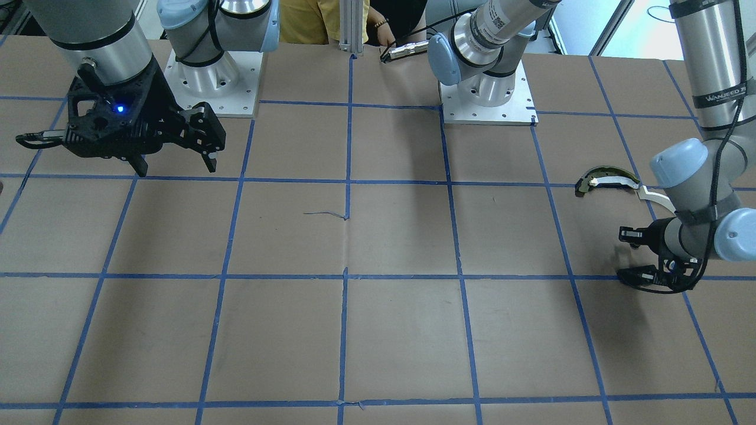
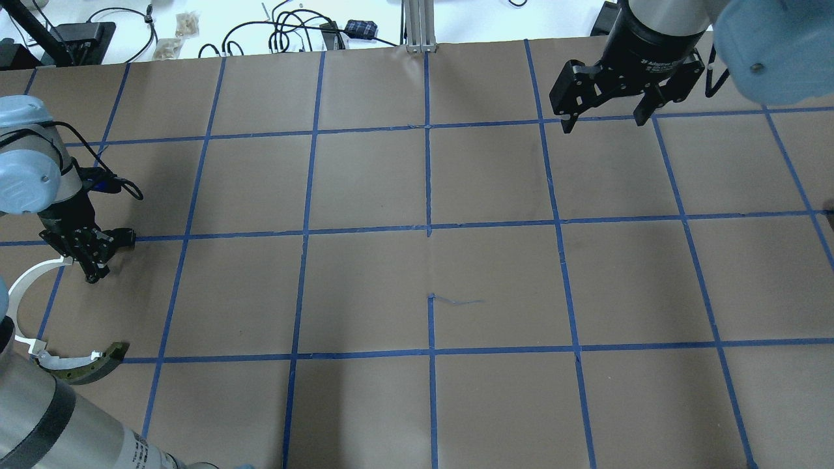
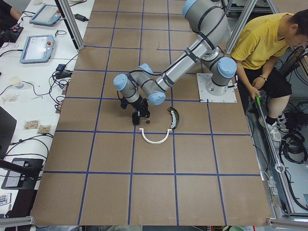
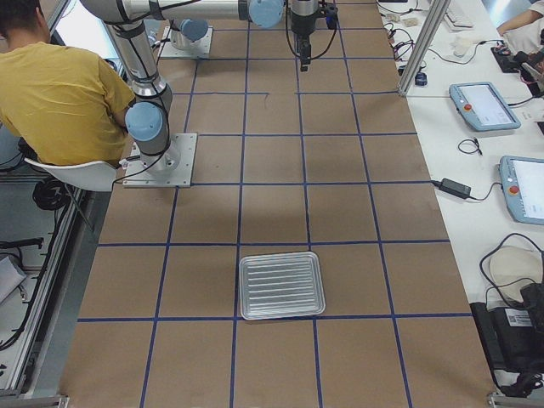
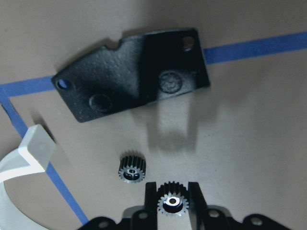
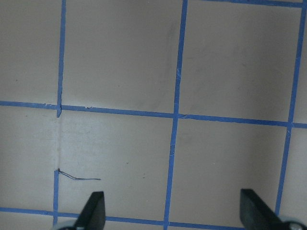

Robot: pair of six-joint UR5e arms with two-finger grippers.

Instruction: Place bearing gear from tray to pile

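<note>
In the left wrist view my left gripper [image 5: 171, 203] is shut on a small black bearing gear [image 5: 171, 201], held just above the paper. A second small gear [image 5: 131, 169] lies beside it. The pile is around it: a flat black plate [image 5: 134, 74], a white curved arc strip [image 2: 26, 280] and a dark olive curved piece [image 2: 91, 368]. In the overhead view the left gripper [image 2: 98, 254] is at the table's left edge, next to the arc. My right gripper [image 2: 603, 117] hangs open and empty high over the far right. The ribbed metal tray [image 4: 281, 285] looks empty.
The table is brown paper with a blue tape grid [image 2: 428, 228]. Both arm bases [image 1: 487, 88] stand at the robot's edge. A person in a yellow shirt [image 4: 59, 93] sits behind the robot. Cables and tablets [image 4: 484, 106] lie on the side bench.
</note>
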